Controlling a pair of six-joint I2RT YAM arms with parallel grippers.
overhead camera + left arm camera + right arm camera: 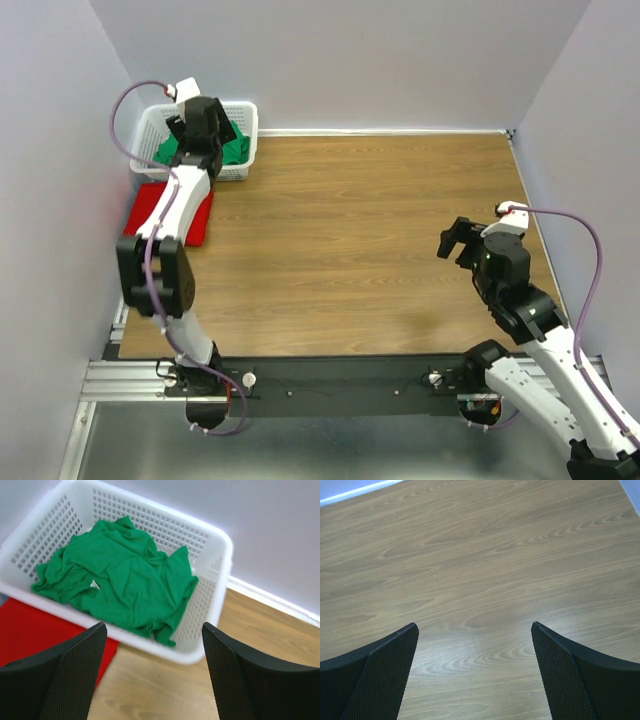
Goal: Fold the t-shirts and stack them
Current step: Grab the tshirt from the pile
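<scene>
Your green t-shirt (120,580) lies crumpled in the white basket (221,545) at the far left corner of the table (360,220). It is bunched into loose folds that spread along most of the basket's length, and one flap reaches the near wall; it has no clean long axis, so you cannot line up on a hem or a sleeve from here. The red t-shirt (150,212) lies flat on the table just on the near side of the basket, against the left edge. Whether its far edge is tucked under the basket you cannot tell. Your left gripper (152,629) hangs directly over the basket's near wall, tilted down toward the cloth. Its jaws stand wide apart with nothing between them, so the green heap lies ahead of and below the fingers, a short reach down and away from you. Your right gripper (475,627) is on the other side of the table, well apart from both shirts. It looks down at bare wood, its jaws fully spread and empty. The pick plainly belongs to the left arm. Aim for the raised ridge of fabric near the middle of the heap rather than the edge against the wall, where the fingers could catch the plastic lattice.
</scene>
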